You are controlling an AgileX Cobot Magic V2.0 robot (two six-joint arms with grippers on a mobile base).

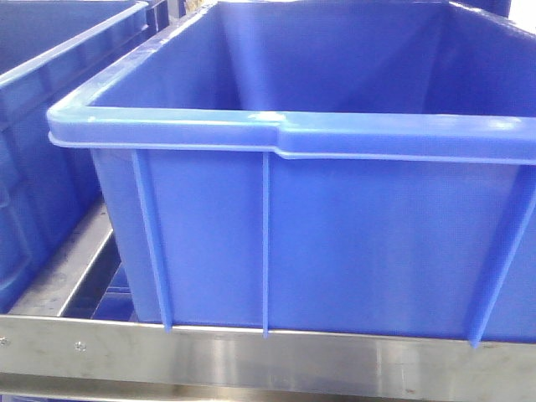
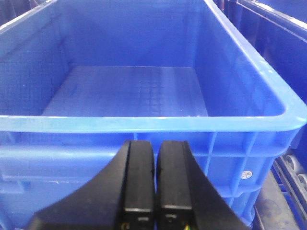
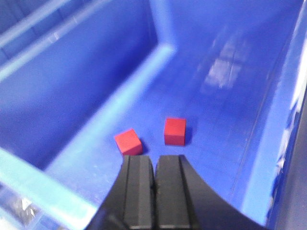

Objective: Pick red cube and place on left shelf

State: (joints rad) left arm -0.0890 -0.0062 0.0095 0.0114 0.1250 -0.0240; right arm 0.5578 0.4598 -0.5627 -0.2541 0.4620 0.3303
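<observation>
Setting: steel-rail left shelf (image 1: pixel 251 360) across the bottom of the front view, brushed and shiny, carrying a large blue crate (image 1: pixel 335 243) that fills most of the frame; second blue crate (image 1: pixel 50 126) just beside it on the left.
Edges and room: thick rolled rim along the near crate wall, vertical ribs down its outer face; narrow gap between the two crates, rail and rollers showing below it.
Left wrist view: smooth plastic tub (image 2: pixel 144 123) seen over its near rim, floor moulded in a faint grid, nothing lying on it.
Right wrist view: glossy blue crate interior (image 3: pixel 225 96), walls rising close on left and right, open floor ahead.
Red cubes: two small matte blocks on that floor, apart from each other; one red cube (image 3: pixel 174 131) just ahead of the jaws, another cube (image 3: pixel 128 142) to its left, turned at an angle.
Left gripper (image 2: pixel 155 191): black jaws pressed together, holding nothing, outside the tub's near wall.
Right gripper (image 3: pixel 154 191): black jaws closed flat against each other, empty, above the floor and short of both cubes.
</observation>
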